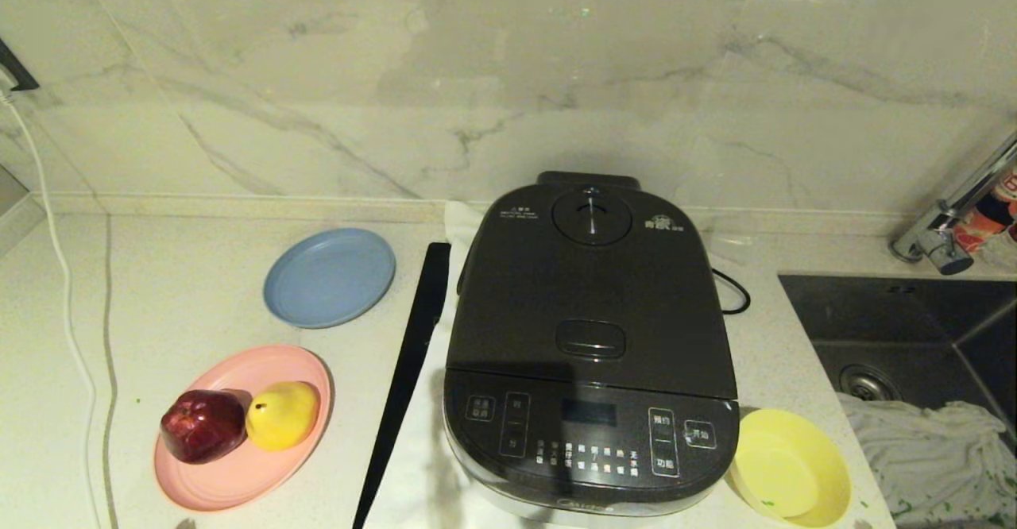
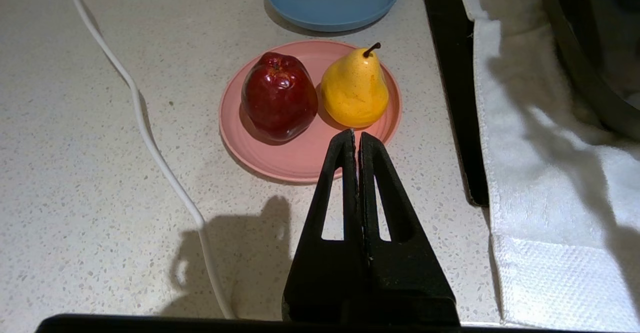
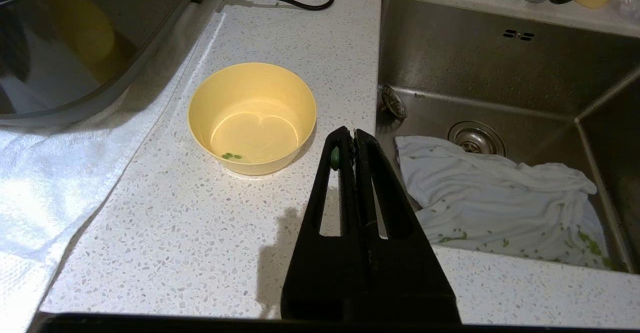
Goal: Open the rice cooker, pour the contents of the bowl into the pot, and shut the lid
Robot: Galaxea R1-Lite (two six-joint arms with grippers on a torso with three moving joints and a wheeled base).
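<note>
The dark rice cooker stands mid-counter on a white towel, its lid down, so the pot is hidden. At its front right sits the pale-yellow bowl, upright and nearly bare; a couple of green bits lie at its bottom edge. My right gripper hovers shut above the counter beside the bowl, holding nothing; one green bit is stuck in a slot of its finger. My left gripper is shut and empty, well above the counter near the pink plate. Neither gripper shows in the head view.
A pink plate carries a red apple and a yellow pear; a blue plate lies behind it. A black strip runs along the towel's left side. The sink at right holds a white cloth flecked green. A white cable crosses the left counter.
</note>
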